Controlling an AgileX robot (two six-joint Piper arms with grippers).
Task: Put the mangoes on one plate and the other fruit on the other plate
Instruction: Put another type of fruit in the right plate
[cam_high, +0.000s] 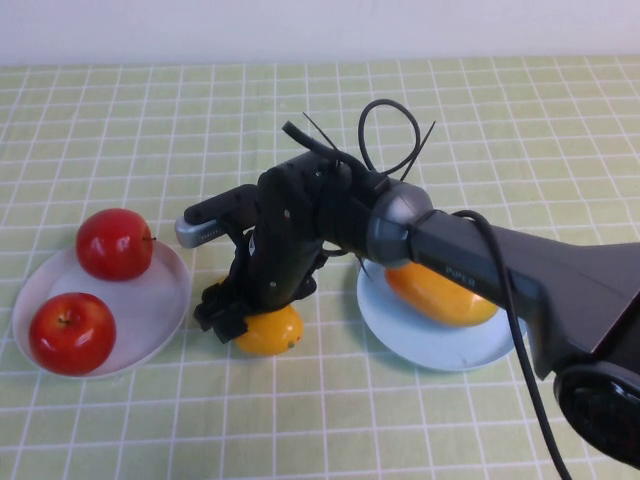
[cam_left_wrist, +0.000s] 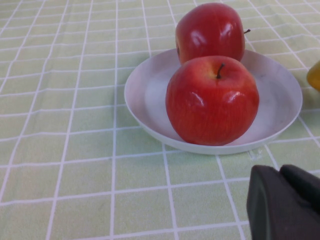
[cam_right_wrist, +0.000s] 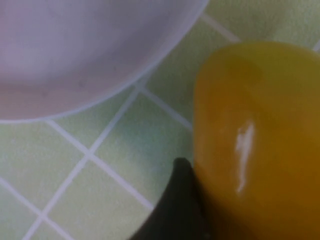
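Note:
The yellow mango (cam_high: 272, 332) lies on the cloth between the two plates. My right gripper (cam_high: 240, 322) is down at its left end and starting to close on it; one dark finger (cam_right_wrist: 181, 200) is at its side (cam_right_wrist: 260, 135). The orange mango (cam_high: 440, 293) rests on the light blue plate (cam_high: 420, 342), partly hidden by my right arm. Both red apples (cam_high: 114, 243) (cam_high: 72, 332) sit on the white plate (cam_high: 150, 300). My left gripper (cam_left_wrist: 280, 176) is shut and empty, hovering near the white plate (cam_left_wrist: 150, 95) with its apples (cam_left_wrist: 212, 100) (cam_left_wrist: 211, 30).
A green checked tablecloth (cam_high: 320, 420) covers the whole table. My right arm (cam_high: 500, 270) reaches across from the lower right, over the blue plate, with a looped black cable (cam_high: 385, 135) above the wrist.

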